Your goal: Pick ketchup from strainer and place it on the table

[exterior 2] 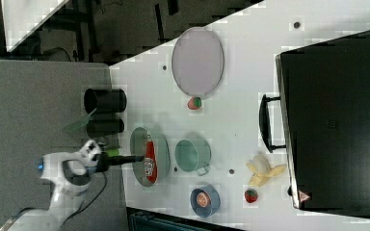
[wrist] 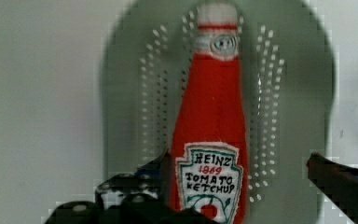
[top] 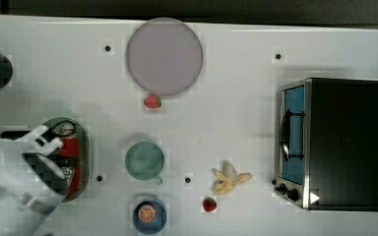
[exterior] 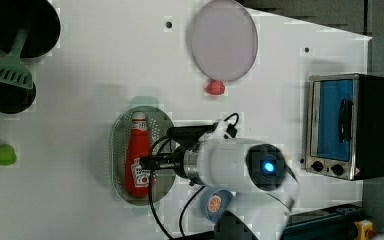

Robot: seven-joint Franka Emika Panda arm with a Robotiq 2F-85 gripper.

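The ketchup [wrist: 212, 107], a red bottle with a white cap and a Heinz label, lies lengthwise in the pale green strainer [wrist: 130, 93]. My gripper [wrist: 237, 161] is open just above the bottle's labelled lower half. One dark finger [wrist: 126, 186] is close beside the label and the other finger [wrist: 340, 177] stands well off to the far side. In the left view the gripper [exterior: 150, 162] hangs over the ketchup [exterior: 139, 145] in the strainer [exterior: 122, 150]. In the top view my white arm [top: 39, 162] covers part of the strainer [top: 84, 147] on the white table [top: 236, 98].
A teal cup [top: 144, 160] stands on the strainer's right in the top view, with a blue bowl holding an orange slice [top: 149, 215] below it. Further off are a lilac plate [top: 164, 56], two strawberries [top: 152, 101] [top: 209, 204], a banana [top: 229, 179] and a toaster oven [top: 334, 142].
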